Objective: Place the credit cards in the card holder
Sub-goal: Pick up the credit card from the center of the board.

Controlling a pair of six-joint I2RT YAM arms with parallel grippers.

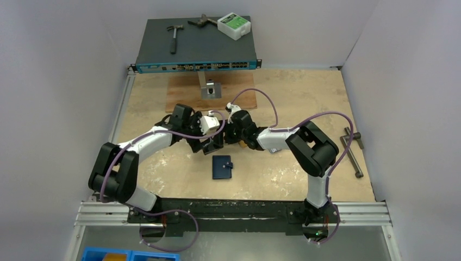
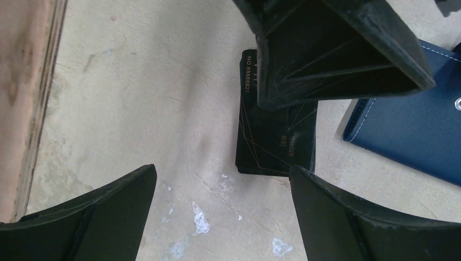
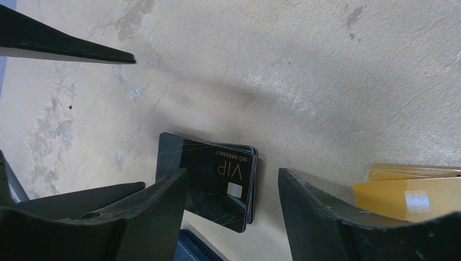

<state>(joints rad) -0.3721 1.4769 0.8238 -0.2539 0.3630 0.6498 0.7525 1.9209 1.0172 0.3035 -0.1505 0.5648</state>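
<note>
A small stack of black credit cards (image 3: 217, 174) with "VIP" print lies flat on the table, also seen as the black stack (image 2: 274, 136) in the left wrist view. Orange-gold credit cards (image 3: 413, 196) lie a little to its right. The navy card holder (image 1: 222, 167) lies shut just in front, its edge (image 2: 413, 130) close to the black stack. My right gripper (image 3: 232, 174) is open low over the stack's chip end, one finger covering part of it. My left gripper (image 2: 223, 171) is open beside the stack, with bare table between its fingers. Both grippers meet at mid-table.
A network switch (image 1: 195, 51) stands at the back carrying a hammer (image 1: 174, 38) and a white box (image 1: 234, 25). A wooden board (image 1: 179, 98) with a metal bracket (image 1: 208, 87) lies before it. A metal clamp (image 1: 353, 149) rests at the right. A blue bin (image 1: 128, 254) sits below the table's near edge.
</note>
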